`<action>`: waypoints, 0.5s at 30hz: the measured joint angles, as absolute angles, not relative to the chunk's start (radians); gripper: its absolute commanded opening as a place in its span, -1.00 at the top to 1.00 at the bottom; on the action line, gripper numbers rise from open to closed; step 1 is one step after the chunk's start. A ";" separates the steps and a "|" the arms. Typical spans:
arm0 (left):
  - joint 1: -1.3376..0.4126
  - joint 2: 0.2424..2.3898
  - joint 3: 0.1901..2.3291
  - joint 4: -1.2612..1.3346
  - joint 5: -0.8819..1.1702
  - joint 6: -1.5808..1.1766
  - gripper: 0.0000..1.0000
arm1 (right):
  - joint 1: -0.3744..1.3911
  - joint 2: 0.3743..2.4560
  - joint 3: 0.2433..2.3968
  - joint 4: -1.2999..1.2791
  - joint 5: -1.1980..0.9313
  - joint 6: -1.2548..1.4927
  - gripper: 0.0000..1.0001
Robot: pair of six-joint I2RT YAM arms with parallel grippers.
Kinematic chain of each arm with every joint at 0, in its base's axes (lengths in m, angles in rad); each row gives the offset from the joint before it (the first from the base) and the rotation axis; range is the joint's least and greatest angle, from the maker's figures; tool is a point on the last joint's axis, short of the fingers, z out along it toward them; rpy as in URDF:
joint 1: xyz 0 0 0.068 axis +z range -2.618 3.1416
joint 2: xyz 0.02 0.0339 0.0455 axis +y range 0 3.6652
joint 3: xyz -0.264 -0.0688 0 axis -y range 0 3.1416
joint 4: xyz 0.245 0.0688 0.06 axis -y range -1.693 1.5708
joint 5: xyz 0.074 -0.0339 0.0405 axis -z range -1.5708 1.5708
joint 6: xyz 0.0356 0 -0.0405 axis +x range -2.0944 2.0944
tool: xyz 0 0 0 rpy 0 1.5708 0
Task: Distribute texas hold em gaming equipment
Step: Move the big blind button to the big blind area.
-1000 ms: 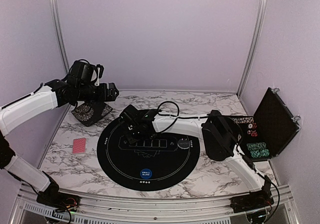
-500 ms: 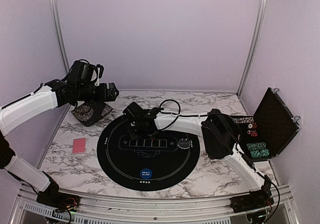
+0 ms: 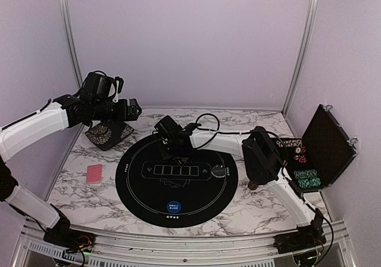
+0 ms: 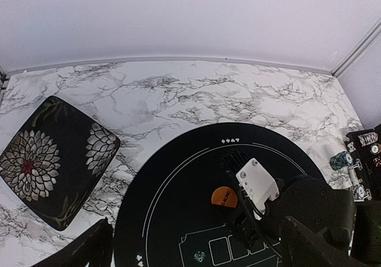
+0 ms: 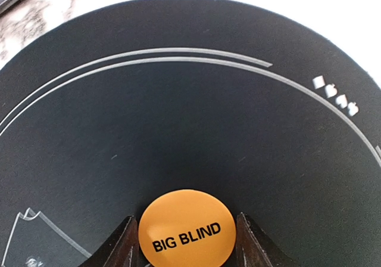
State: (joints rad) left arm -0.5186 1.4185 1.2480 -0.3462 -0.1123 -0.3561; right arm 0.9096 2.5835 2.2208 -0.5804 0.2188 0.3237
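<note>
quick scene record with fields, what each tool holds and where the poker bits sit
right tool: shut on orange big blind button, low over far part of black mat
left tool: open, empty, raised near patterned square tray
blue small blind button: near edge of mat
grey button: on mat, right of card outlines
red-backed cards: on table, left of mat
chip case: open, far right
</note>
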 measured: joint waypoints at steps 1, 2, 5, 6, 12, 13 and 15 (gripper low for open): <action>-0.519 1.419 1.248 -0.346 -0.112 -0.356 -0.98 | 0.904 2.585 2.221 -0.576 0.219 0.319 -0.07; -0.519 1.419 1.248 -0.346 -0.112 -0.356 -0.98 | 0.898 2.587 2.223 -0.572 0.218 0.316 -0.07; -0.519 1.419 1.248 -0.346 -0.113 -0.356 -0.98 | 0.883 2.595 2.228 -0.554 0.218 0.304 -0.07; -0.519 1.419 1.248 -0.346 -0.113 -0.356 -0.98 | 0.878 2.597 2.229 -0.548 0.218 0.300 -0.07; -0.519 1.419 1.248 -0.346 -0.113 -0.356 -0.98 | 0.838 2.613 2.246 -0.522 0.218 0.281 -0.07; -0.519 1.419 1.248 -0.346 -0.113 -0.356 -0.98 | 0.828 2.616 2.248 -0.516 0.219 0.278 -0.07; -0.519 1.419 1.248 -0.346 -0.113 -0.356 -0.98 | 0.808 2.619 2.249 -0.507 0.219 0.274 -0.07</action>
State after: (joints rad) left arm -0.5186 1.4185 1.2480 -0.3462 -0.1127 -0.3561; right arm 0.8082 2.6194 2.2494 -0.5072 0.2188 0.2741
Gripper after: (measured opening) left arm 0.989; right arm 0.534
